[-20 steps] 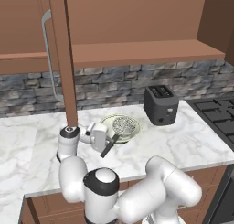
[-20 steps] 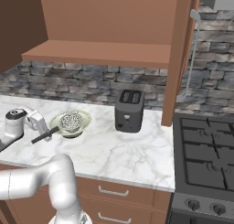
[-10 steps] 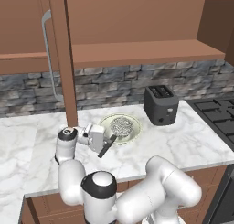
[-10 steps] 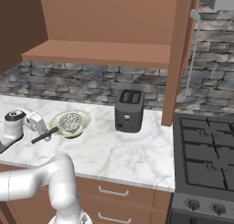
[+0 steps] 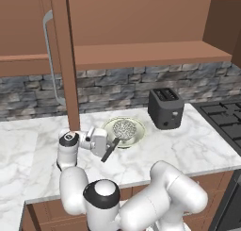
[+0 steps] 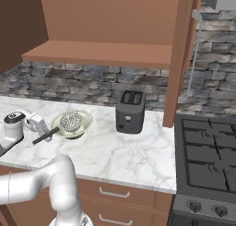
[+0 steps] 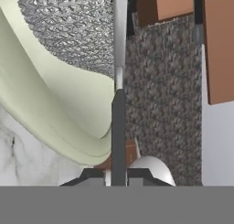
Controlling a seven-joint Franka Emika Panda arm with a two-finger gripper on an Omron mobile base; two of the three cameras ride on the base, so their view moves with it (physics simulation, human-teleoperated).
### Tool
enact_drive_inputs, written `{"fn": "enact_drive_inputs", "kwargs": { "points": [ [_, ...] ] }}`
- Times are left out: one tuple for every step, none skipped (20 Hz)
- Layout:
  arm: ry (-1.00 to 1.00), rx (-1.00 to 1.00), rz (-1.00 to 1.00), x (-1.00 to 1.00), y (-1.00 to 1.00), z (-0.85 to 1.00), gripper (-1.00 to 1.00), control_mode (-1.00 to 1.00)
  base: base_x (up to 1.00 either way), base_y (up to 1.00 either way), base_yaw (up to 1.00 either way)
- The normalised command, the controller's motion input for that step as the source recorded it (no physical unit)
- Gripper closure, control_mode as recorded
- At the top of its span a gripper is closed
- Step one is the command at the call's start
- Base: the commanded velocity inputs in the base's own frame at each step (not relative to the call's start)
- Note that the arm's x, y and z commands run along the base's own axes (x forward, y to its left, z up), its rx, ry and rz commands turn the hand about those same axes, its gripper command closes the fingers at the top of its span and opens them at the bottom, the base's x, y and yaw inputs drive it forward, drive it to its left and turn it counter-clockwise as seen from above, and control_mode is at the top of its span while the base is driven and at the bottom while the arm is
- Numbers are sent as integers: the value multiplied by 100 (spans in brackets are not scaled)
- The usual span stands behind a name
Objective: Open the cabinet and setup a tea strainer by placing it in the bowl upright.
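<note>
In the left base view, the open cabinet door (image 5: 63,60) is standing edge-on at the left, its long silver bar handle (image 5: 49,55) curving off its left face, and the cabinet's shelf (image 5: 141,53) is running bare behind it. Below, the hand (image 5: 106,147) is hanging low over the marble tabletop (image 5: 197,145), lying sideways and pointing right toward the bowl (image 5: 126,132). Its fingers are pinching shut on the dark handle of the tea strainer (image 5: 124,129), whose mesh basket is sitting inside the bowl while the handle is slanting down and left over the rim. Right of the bowl, apart from it, the black toaster (image 5: 165,107) is standing against the stone backsplash (image 5: 113,86), and the stove (image 5: 226,119) is showing at the far right.

The right base view is giving the same row from the other side: the hand (image 6: 40,130) at the left edge, the tea strainer (image 6: 70,121) in the bowl (image 6: 76,126), then the toaster (image 6: 130,110). It is adding the other open door (image 6: 180,59) beside the stove (image 6: 207,151) and the drawers (image 6: 115,197) under the tabletop.

The hand view is looking along the strainer's handle (image 7: 119,127), which is running straight up between the closed finger tips to the silver mesh (image 7: 68,26), with the bowl's cream-green wall (image 7: 59,104) curving beneath it; whether the mesh is touching the bowl is not clear here.
</note>
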Motion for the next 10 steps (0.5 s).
{"fn": "enact_drive_inputs", "kwargs": {
  "points": [
    [0, 0, 4, 14, 0, 0, 100, -100, 0, 0, 0],
    [0, 0, 4, 14, 0, 0, 100, -100, 0, 0, 0],
    [0, 0, 4, 14, 0, 0, 100, -100, 0, 0, 0],
    [0, 0, 4, 14, 0, 0, 100, -100, 0, 0, 0],
    [0, 0, 3, 11, 0, 0, 100, -100, 0, 0, 0],
    [0, 0, 3, 11, 0, 0, 100, -100, 0, 0, 0],
    [0, 0, 3, 11, 0, 0, -100, -100, 0, 0, 0],
    [0, 0, 3, 9, 0, 0, -100, -100, 0, 0, 0],
    [0, 0, 3, 10, 0, 0, -100, -100, 0, 0, 0],
    [0, 0, 3, 9, 0, 0, -100, -100, 0, 0, 0]
  ]
}}
